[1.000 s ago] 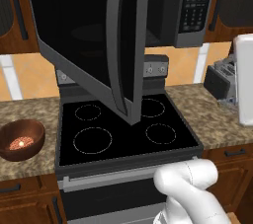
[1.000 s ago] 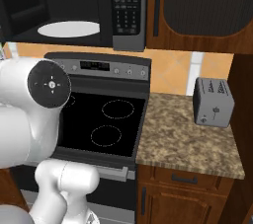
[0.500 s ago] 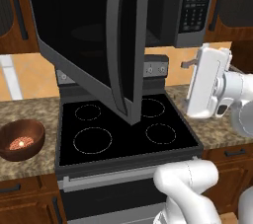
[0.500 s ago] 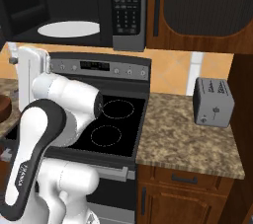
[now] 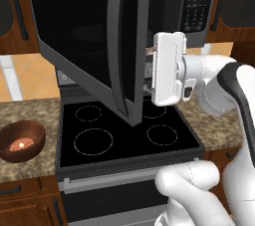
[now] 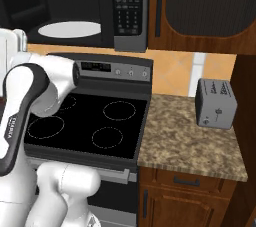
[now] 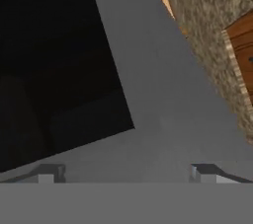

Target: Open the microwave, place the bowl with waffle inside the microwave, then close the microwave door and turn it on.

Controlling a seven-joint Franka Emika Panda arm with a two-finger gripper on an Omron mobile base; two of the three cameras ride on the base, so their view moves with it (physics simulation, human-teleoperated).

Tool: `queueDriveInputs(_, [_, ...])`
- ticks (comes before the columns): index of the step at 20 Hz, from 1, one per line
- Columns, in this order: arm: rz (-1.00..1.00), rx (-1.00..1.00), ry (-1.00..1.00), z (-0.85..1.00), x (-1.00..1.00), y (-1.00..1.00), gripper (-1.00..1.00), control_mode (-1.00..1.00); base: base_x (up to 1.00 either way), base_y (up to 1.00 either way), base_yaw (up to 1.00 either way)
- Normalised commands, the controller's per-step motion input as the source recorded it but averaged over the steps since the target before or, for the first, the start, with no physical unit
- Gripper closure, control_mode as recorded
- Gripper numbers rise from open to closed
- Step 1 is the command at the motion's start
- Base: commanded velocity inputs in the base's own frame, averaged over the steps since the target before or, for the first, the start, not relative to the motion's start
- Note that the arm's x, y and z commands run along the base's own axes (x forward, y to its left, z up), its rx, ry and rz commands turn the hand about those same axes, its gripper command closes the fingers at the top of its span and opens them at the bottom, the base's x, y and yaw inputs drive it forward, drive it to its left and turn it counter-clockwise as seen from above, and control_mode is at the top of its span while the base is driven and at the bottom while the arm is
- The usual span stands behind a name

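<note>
While the microwave door [image 5: 94, 46] hangs swung partway over the stove [image 5: 124, 138], the arm has come in from the right into the space just right of the door's free edge, where a second ago it was barely in frame. Gripper [image 7: 127, 172] faces the door's steel frame, fingers spread wide, grasping nothing. Microwave [image 6: 80, 8] cavity stands open, turntable [image 6: 68, 29] bare. Bowl [image 5: 21, 141] with the waffle [image 5: 21, 144] in it sits untouched on the counter [image 5: 25, 170] left of the stove. Judgement: opening isn't done yet; the hand now has to push the door wider.
</note>
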Motion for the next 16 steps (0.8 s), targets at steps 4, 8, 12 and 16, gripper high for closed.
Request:
queueDriveInputs(4, [0.18,0.00,0.07,0.00,0.42,1.00,-1.00,-1.00,0.00,0.00,0.00])
queueDriveInputs(8, [0.19,0.00,0.11,0.02,0.02,1.00,-1.00,-1.00,0.00,0.00,0.00])
queueDriveInputs(12, [0.14,-0.04,0.03,0.08,0.00,1.00,-1.00,-1.00,0.00,0.00,0.00])
queueDriveInputs(16, [-0.02,-0.17,0.00,-0.07,0.29,1.00,-1.00,-1.00,0.00,0.00,0.00])
